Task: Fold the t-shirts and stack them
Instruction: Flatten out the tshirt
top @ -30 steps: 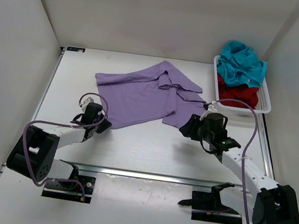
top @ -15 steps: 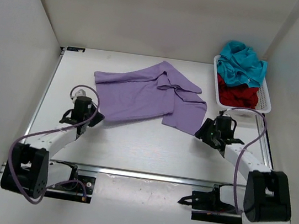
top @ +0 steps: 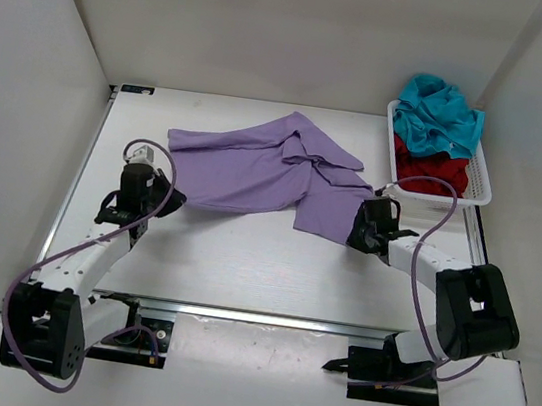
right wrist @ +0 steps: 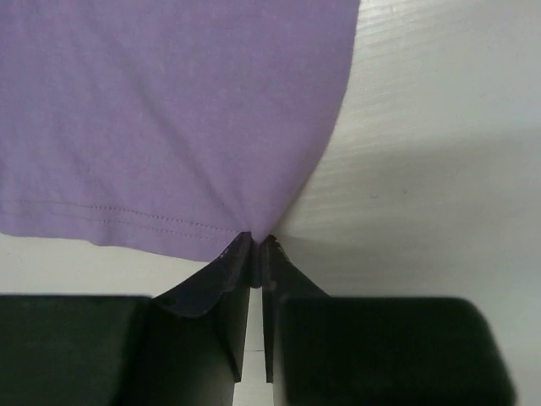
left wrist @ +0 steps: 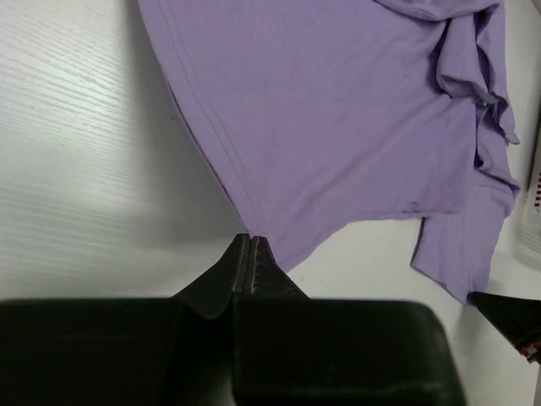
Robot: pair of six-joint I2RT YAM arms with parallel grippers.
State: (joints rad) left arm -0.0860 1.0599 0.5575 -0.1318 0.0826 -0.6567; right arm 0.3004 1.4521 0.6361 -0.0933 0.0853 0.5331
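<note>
The worktop (top: 243, 260) is white, and faint wood-like lines can be seen in it close up. A silver rail (top: 265, 318) is fixed across its near side.

A little further in, the left claw (left wrist: 247, 249) is squeezed shut on the near left corner of the lavender t-shirt (top: 246, 164), right at the stitched hem. The right claw (right wrist: 256, 249) is pinched shut on the near right corner of the same shirt. The shirt is spread over the middle of the worktop, smooth on the left and bunched in folds on the right.

Further back on the right, a white mesh basket (top: 476, 197) is set on the worktop. The dark red t-shirt (top: 432, 172) is crumpled in its near part, and the teal t-shirt (top: 440, 111) is heaped in its far part.

The worktop is closed in by plain white walls (top: 276, 22) at the back and both sides.
</note>
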